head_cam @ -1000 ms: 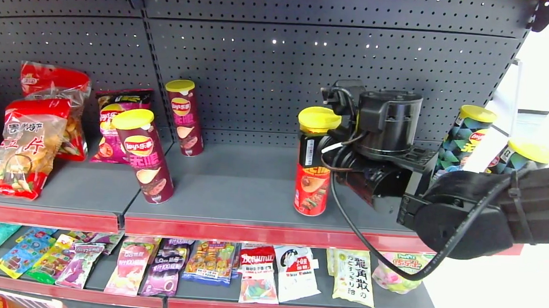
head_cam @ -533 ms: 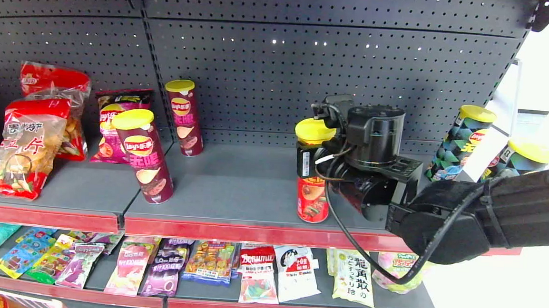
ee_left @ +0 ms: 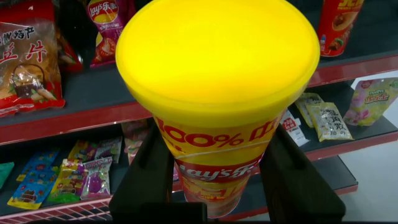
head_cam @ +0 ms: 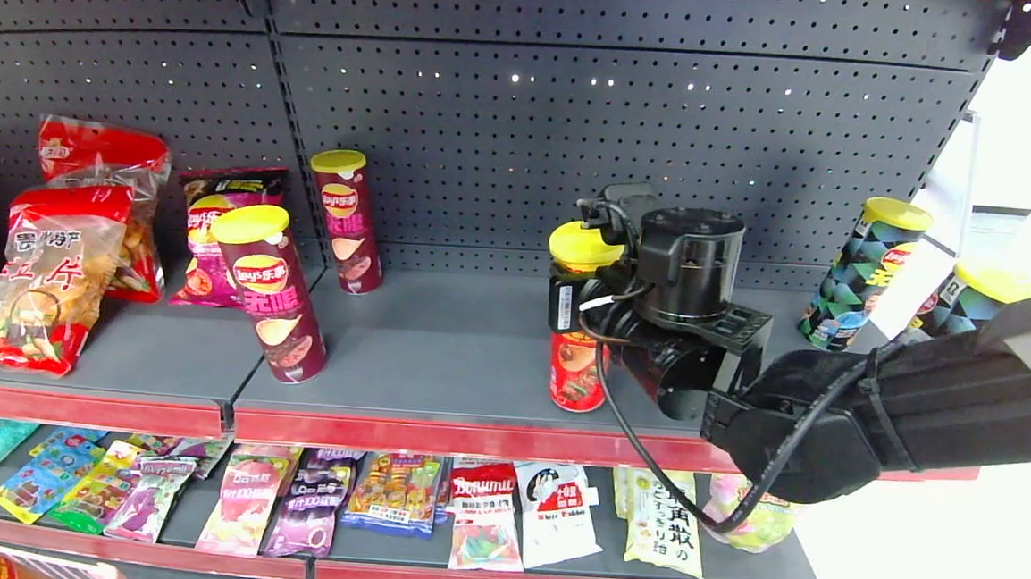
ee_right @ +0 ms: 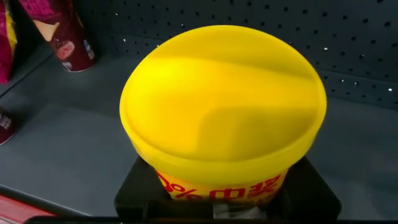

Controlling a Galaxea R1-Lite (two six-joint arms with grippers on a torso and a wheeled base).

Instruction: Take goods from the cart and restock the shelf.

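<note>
Right end effector [head_cam: 574, 306] pinches red can [head_cam: 576, 378] upright at shelf [head_cam: 441, 339]; left end effector [ee_left: 214, 180] pinches yellow-lidded can [ee_left: 217, 74]

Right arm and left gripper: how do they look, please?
The right arm is black, with a drum-shaped wrist housing, a black cable looping beneath it and straps around the forearm. The left gripper has two flat, matte black fingers.

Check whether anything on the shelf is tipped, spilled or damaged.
Nothing stands out. The maroon cans and teal can stand upright; their lean looks like camera perspective. The right gripper holds the red can upright, the left gripper an intact second can.
</note>
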